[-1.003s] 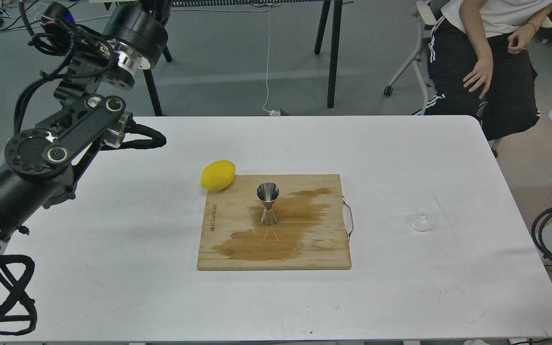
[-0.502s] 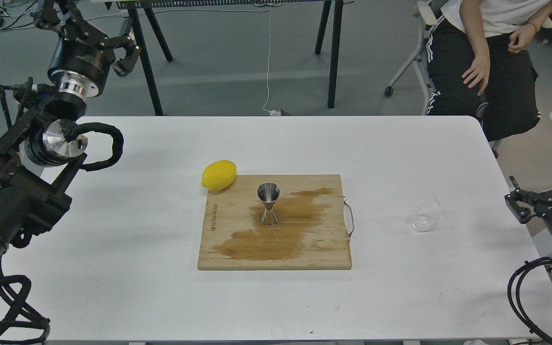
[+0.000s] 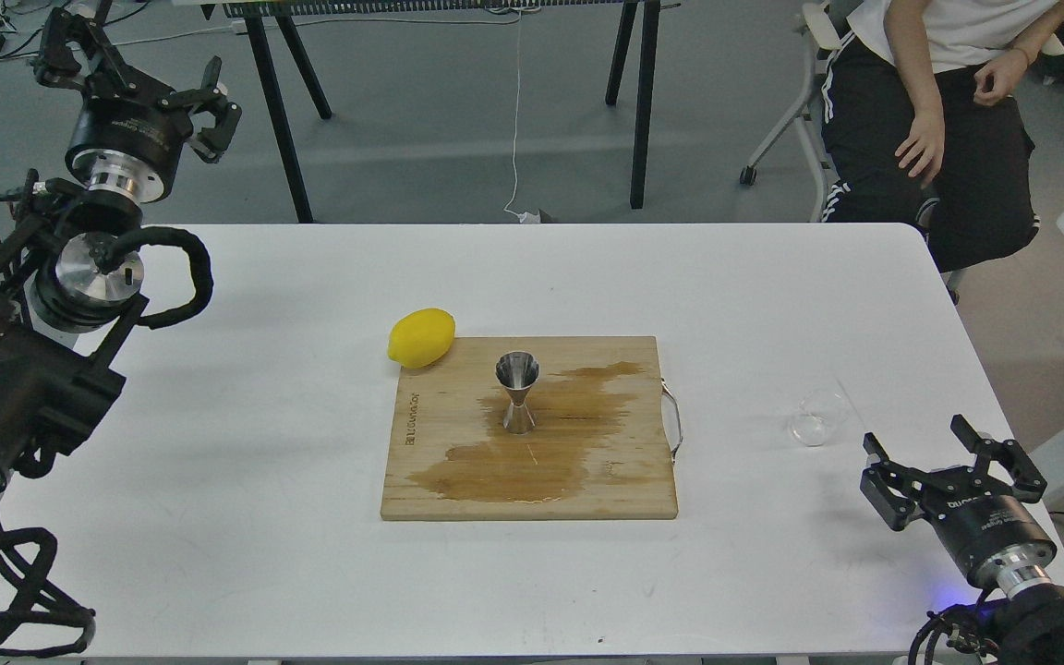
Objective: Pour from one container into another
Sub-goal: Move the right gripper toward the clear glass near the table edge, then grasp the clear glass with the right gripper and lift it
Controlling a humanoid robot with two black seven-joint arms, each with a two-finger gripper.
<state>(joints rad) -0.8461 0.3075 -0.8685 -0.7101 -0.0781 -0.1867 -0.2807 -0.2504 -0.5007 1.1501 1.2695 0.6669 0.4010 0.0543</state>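
Observation:
The steel jigger (image 3: 517, 392) stands upright in the middle of the wooden cutting board (image 3: 624, 494), on a brown wet stain. The small clear glass cup (image 3: 817, 417) sits on the white table (image 3: 264, 480) to the right of the board. My right gripper (image 3: 951, 454) hovers over the table's right front, a short way in front and to the right of the cup, open with nothing between its fingers. My left gripper (image 3: 139, 55) is raised at the far left, beyond the table's back edge, open and holding nothing.
A yellow lemon (image 3: 421, 337) lies at the board's back left corner. A metal handle (image 3: 673, 423) sticks out of the board's right side. A seated person (image 3: 938, 120) and black table legs (image 3: 638, 102) are behind the table.
My right arm came in over the table's right front, toward the cup. My left arm swung down and back to the far left. Jigger, cup and lemon have not moved.

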